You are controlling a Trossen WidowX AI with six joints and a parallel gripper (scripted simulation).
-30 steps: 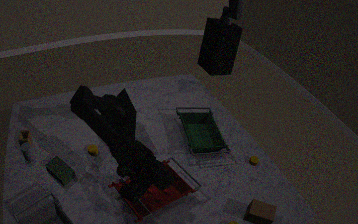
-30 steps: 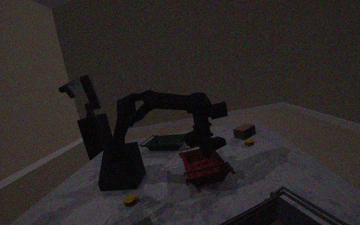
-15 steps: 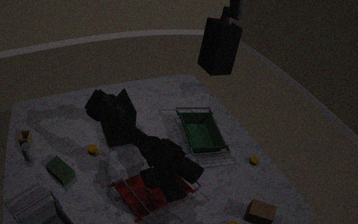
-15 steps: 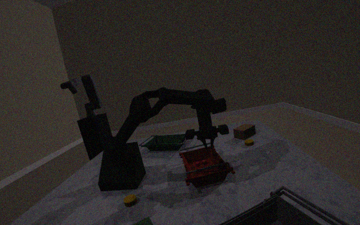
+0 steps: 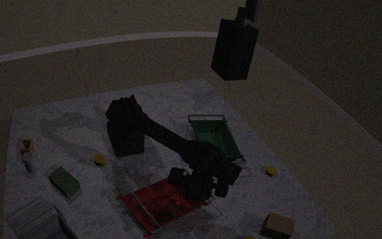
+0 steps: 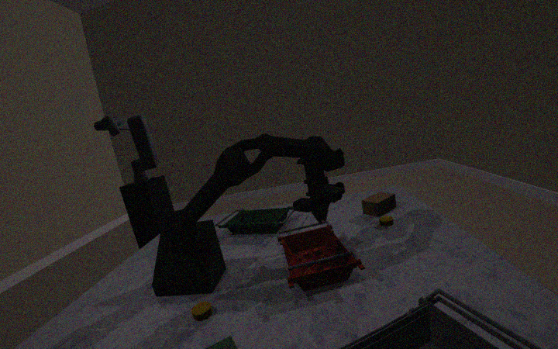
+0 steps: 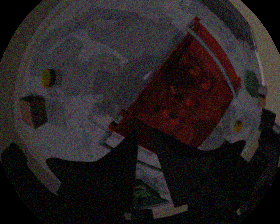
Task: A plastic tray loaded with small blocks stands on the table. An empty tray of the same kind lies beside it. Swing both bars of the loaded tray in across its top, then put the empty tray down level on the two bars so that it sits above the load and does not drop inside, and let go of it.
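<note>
Pincer: the pincer (image 5: 197,198) (image 6: 323,220) (image 7: 144,132) is nearly closed, with a narrow gap and nothing seen gripped, just above the red tray's far end.
Loaded tray: the red tray (image 5: 133,213) (image 6: 324,278) (image 7: 218,47) is below the pincer on the counter (image 5: 290,202) (image 6: 402,269) (image 7: 81,50), small blocks (image 7: 173,90) inside.
Near bar: the near bar (image 5: 145,210) (image 6: 320,260) (image 7: 221,63) lies across the tray top, away from the pincer.
Far bar: the far bar (image 6: 304,228) looks swung out, close to the pincer; contact cannot be told.
Empty tray: the green tray (image 5: 234,137) (image 6: 255,227) stands apart, towards the arm's base side from the pincer.
Bar risk: fingertips too high would miss the far bar; too low, they could snag the rim and drag the tray.
Stacking risk: with one bar out, the green tray would tip into the load.
</note>
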